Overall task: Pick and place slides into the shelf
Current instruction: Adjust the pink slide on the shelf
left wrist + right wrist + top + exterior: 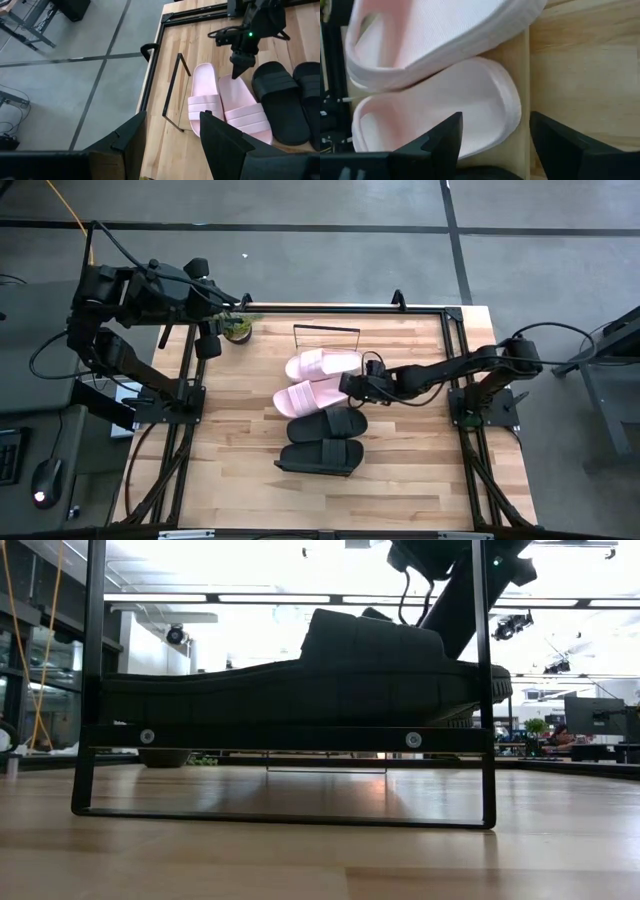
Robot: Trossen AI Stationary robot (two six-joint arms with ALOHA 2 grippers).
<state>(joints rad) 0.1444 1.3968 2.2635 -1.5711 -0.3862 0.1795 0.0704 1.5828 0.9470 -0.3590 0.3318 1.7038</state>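
Note:
Four slides lie side by side in a row mid-table, soles down on the shelf, whose light board (519,131) shows under the pink ones and whose black wire frame (327,330) stands at the far end. Farthest is a pink slide (323,364), then a second pink slide (308,397), a black slide (327,425) and another black slide (320,457). My right gripper (350,385) is open, low over the second pink slide's heel end (485,105), one finger on each side, touching nothing that shows. My left gripper (172,137) is open, raised over the table's far left corner.
A small potted plant (237,328) stands near the far edge, left of the shelf. In the low view the nearest black slide (300,670) and the shelf's frame (280,738) fill the foreground. Bare tabletop (420,470) lies right of and nearer than the slides.

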